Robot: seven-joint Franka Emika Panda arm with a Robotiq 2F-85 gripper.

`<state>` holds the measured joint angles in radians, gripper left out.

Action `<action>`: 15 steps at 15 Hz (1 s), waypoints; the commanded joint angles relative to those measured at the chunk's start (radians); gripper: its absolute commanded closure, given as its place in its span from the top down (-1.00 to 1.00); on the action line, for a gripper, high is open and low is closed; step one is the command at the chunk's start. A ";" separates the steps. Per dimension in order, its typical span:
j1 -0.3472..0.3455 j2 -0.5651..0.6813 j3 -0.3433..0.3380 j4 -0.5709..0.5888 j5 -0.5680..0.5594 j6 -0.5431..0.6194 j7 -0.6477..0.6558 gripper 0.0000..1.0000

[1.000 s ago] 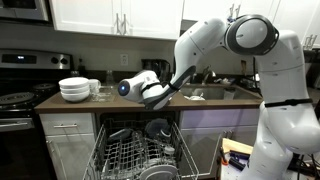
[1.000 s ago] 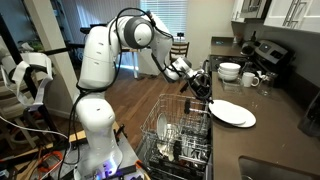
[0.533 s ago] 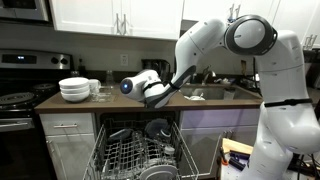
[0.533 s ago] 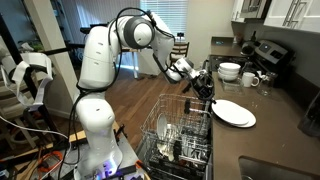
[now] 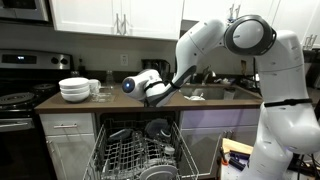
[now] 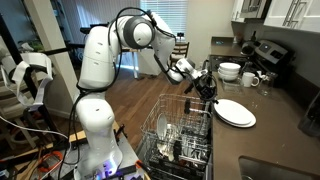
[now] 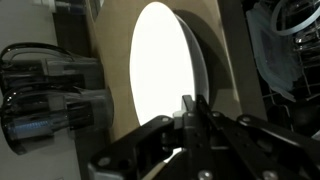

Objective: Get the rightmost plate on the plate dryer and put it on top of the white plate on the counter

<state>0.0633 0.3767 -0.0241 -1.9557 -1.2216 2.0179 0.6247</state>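
Observation:
In the wrist view my gripper (image 7: pixel 195 108) is shut on the lower rim of the rightmost plate (image 7: pixel 165 70), a glossy white disc that stands up ahead of the fingers. In both exterior views the gripper (image 5: pixel 155 93) (image 6: pixel 205 87) hangs over the counter's front edge, above the plate dryer (image 5: pixel 135 155) (image 6: pixel 180 135). The white plate (image 6: pixel 232 113) lies flat on the counter (image 6: pixel 270 135), just beyond the gripper. The held plate is hard to make out in the exterior views.
A stack of white bowls (image 5: pixel 75 90) (image 6: pixel 230 70) and mugs (image 6: pixel 251 79) stand further along the counter near the stove (image 5: pixel 15 100). A dark grey plate (image 5: pixel 158 128) stands in the rack. The sink (image 5: pixel 205 93) lies behind my arm.
My gripper has drifted a little along the counter toward the white plate, still shut. Apart from the held plate, nothing else has moved.

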 commanded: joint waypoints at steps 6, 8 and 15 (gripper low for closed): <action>-0.040 -0.007 -0.005 0.009 -0.018 0.069 -0.065 -0.82; -0.047 -0.005 -0.006 0.010 -0.013 0.085 -0.074 -0.76; -0.066 -0.002 -0.005 0.007 0.013 0.159 -0.088 -0.67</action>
<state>0.0166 0.3773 -0.0331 -1.9540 -1.2247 2.1349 0.5808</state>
